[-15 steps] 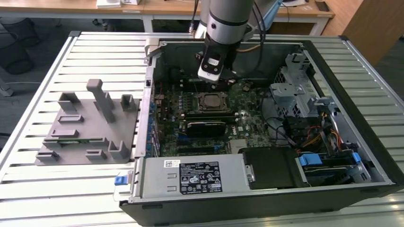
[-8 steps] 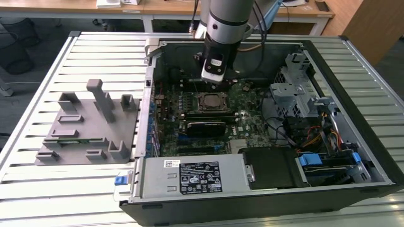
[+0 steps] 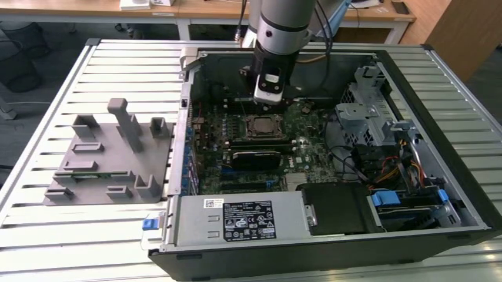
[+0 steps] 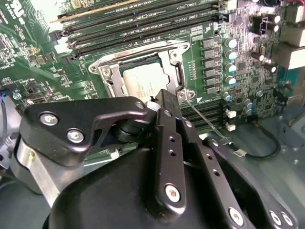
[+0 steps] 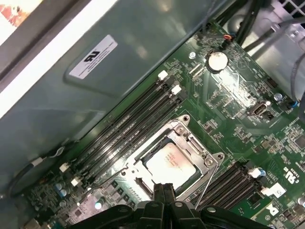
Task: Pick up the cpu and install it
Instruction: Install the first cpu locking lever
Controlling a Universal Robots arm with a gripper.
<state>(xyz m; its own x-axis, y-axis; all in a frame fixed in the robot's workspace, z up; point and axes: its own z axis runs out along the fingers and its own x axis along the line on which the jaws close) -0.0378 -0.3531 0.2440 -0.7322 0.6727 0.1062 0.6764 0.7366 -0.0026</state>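
The cpu (image 5: 170, 164) sits inside the socket frame (image 5: 177, 130) on the motherboard (image 5: 228, 100), silvery top up. In the first wrist view its near edge is cut off by the gripper (image 5: 163, 192), whose two fingers are pressed together with no gap and carry nothing. In the second wrist view the cpu (image 4: 145, 78) is partly hidden behind the gripper (image 4: 162, 102); the black linkage covers the lower half of that picture, so the board beneath it cannot be judged.

In the exterior view the arm (image 3: 283, 23) stands over the open computer case (image 3: 314, 258), and the gripper (image 3: 268, 94) hangs just above and slightly behind the socket; the cpu (image 3: 260, 124) there is a small pale square, too small to check its seating. The fingers themselves are not readable from that angle.

The first wrist view alone shows the coin cell (image 5: 218, 61) beyond the socket. The exterior view alone shows the grey fixture block (image 3: 106, 155) on the slatted table (image 3: 79, 235), well apart from the case on the exterior view's left, and the power supply (image 3: 239, 219) at the case's near edge.
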